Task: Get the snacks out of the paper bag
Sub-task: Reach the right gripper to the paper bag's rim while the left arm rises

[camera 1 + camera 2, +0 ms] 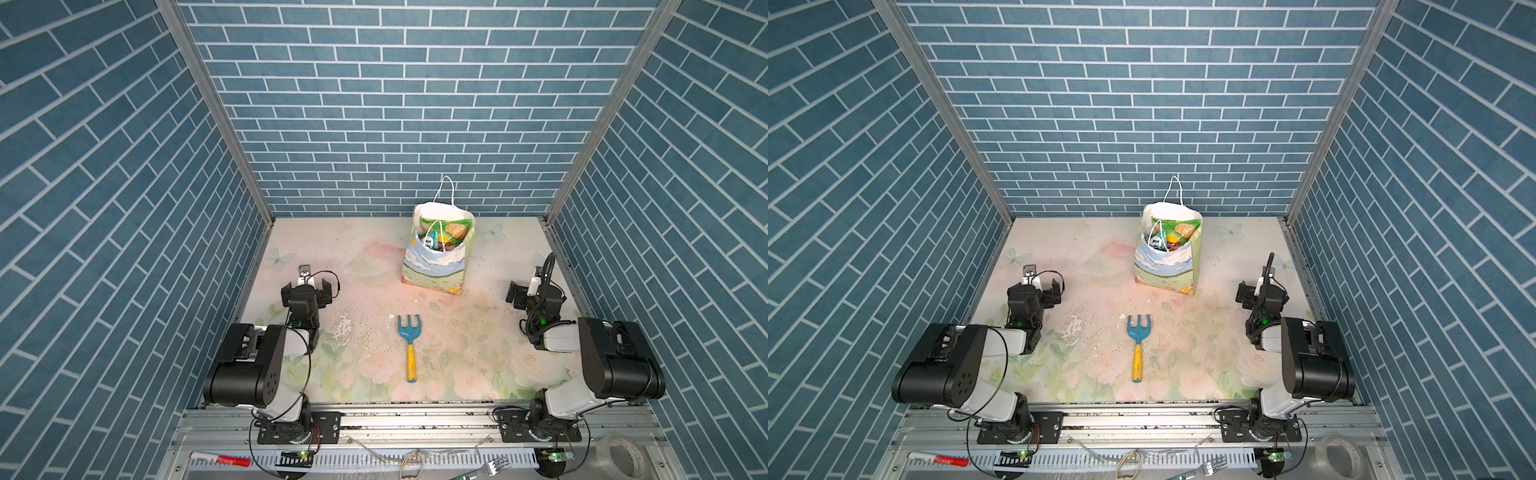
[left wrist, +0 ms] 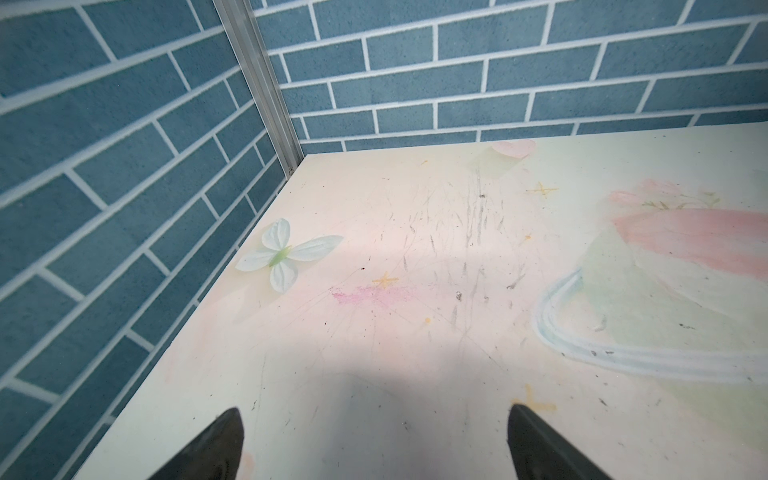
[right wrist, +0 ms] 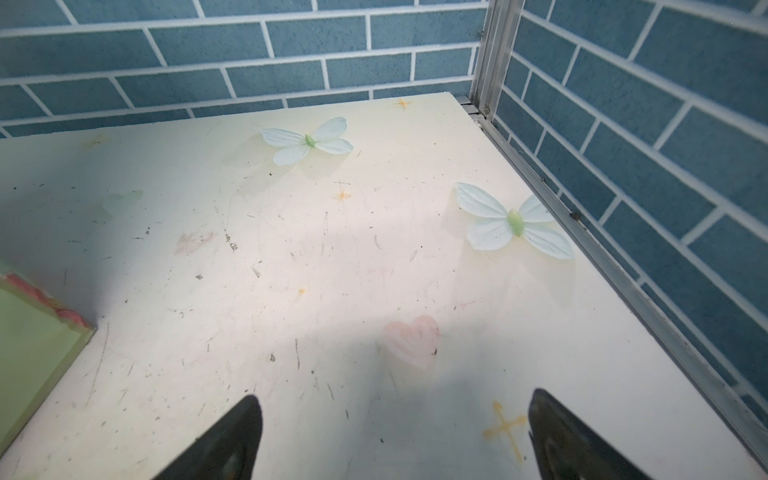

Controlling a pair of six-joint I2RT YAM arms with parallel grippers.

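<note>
A: Jaws first. Left gripper (image 2: 376, 415)?
B: Spread wide, nothing between them, only the bare table (image 2: 415, 257) beneath.
A: Right gripper (image 3: 395, 401)?
B: Same. Wide apart, empty.
A: Where are they?
B: In both top views each hangs near its own side wall, well apart from the paper bag (image 1: 432, 270).
A: The bag?
B: Upright toward the back, right of centre, mouth open, one cord handle standing up.
A: The snacks (image 1: 444, 235)?
B: Inside it. A green packet lies on top. The smaller ones under it are too small to sort, perhaps teal and orange.
A: Anything else?
B: A toy rake (image 1: 409, 340) lies flat in front of the bag, tines toward it, not touching.
</note>
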